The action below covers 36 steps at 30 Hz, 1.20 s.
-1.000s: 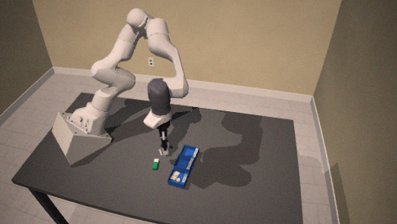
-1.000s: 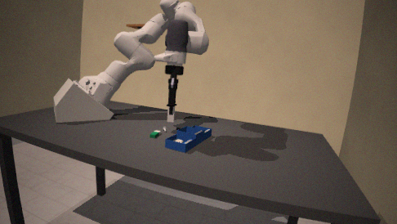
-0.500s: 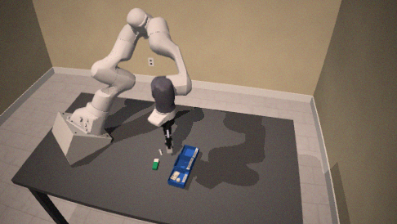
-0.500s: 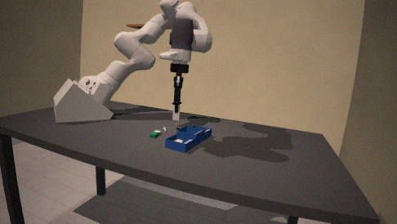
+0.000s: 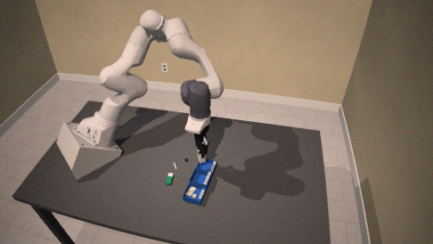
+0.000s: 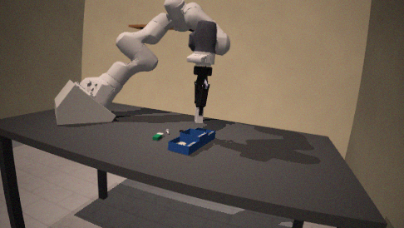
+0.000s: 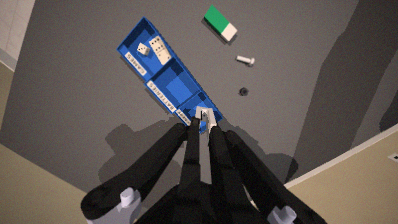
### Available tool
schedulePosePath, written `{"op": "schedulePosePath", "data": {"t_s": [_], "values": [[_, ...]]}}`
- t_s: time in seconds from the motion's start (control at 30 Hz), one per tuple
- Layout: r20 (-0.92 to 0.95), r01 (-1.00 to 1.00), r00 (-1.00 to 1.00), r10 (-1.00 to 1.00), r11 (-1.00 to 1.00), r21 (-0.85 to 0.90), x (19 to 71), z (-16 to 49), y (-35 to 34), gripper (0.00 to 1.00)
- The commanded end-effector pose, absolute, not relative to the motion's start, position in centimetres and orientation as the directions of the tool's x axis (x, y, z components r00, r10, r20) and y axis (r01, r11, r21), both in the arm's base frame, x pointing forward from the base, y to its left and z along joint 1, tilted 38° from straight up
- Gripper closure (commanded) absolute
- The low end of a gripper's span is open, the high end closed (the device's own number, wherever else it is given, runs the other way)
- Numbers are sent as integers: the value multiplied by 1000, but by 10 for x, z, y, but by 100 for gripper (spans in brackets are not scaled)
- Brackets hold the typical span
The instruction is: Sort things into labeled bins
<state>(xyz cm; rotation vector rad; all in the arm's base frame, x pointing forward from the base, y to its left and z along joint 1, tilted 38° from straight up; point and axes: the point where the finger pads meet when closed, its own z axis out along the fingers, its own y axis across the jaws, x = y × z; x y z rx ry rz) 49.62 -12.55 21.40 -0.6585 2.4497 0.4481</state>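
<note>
A blue bin (image 5: pixel 194 199) (image 6: pixel 183 147) (image 7: pixel 176 86) with three labelled compartments lies on the dark table. Its near compartment, labelled GAMES, holds a die (image 7: pixel 143 49) and a domino (image 7: pixel 159 48). The middle one, labelled BATTERIES, is empty. My gripper (image 5: pixel 201 158) (image 6: pixel 199 120) (image 7: pixel 203 113) hangs above the far end compartment, whose label is partly hidden. Its fingers are nearly closed on a small thin thing that I cannot make out. A green and white eraser (image 5: pixel 169 179) (image 6: pixel 157 136) (image 7: pixel 220 23), a pale bolt (image 5: pixel 175 165) (image 6: pixel 167 131) (image 7: pixel 245 60) and a black nut (image 5: pixel 186 158) (image 7: pixel 243 91) lie on the table beside the bin.
The robot's base (image 5: pixel 89 147) (image 6: pixel 79 106) stands at the table's left rear. The table's edges are far from the bin on all sides.
</note>
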Motion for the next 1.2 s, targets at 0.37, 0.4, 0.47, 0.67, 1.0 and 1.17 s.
{"op": "schedulePosePath", "data": {"t_s": [0.37, 0.4, 0.47, 0.67, 1.0, 1.17], "values": [[-609, -760, -497, -618, 649, -37, 510, 221, -121, 94], [-608, -768, -486, -628, 639, -47, 510, 221, -122, 94], [-605, -783, -462, -649, 618, -65, 510, 221, -122, 94], [-595, -821, -393, -701, 558, -116, 510, 221, -122, 94], [-572, -871, -265, -777, 447, -203, 510, 221, -122, 94], [-558, -887, -203, -805, 393, -243, 510, 221, -122, 94]]}}
